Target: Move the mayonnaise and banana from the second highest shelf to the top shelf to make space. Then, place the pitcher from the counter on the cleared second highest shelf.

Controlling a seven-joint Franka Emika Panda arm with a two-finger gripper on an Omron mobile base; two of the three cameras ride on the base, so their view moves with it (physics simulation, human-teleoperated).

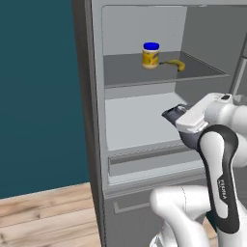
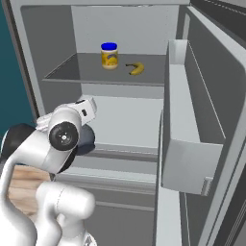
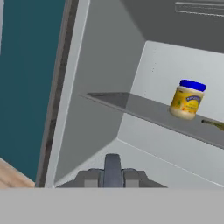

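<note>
Presently the gripper is closed on the pitcher above the bare second highest shelf, while the mayonnaise and banana at its 3 o'clock rest on the top shelf; the remaining pitcher, probably rigid, heavy and smooth, is best held by its handle.

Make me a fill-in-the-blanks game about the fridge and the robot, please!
1. The mayonnaise jar has a ____ lid.
2. Beside the jar, on the same dark top shelf, lies a yellow ____.
3. The pale second highest shelf has ____ food on it.
4. The gripper has its fingers ____, holding the pitcher.

Missing words: blue; banana; no; shut
</note>
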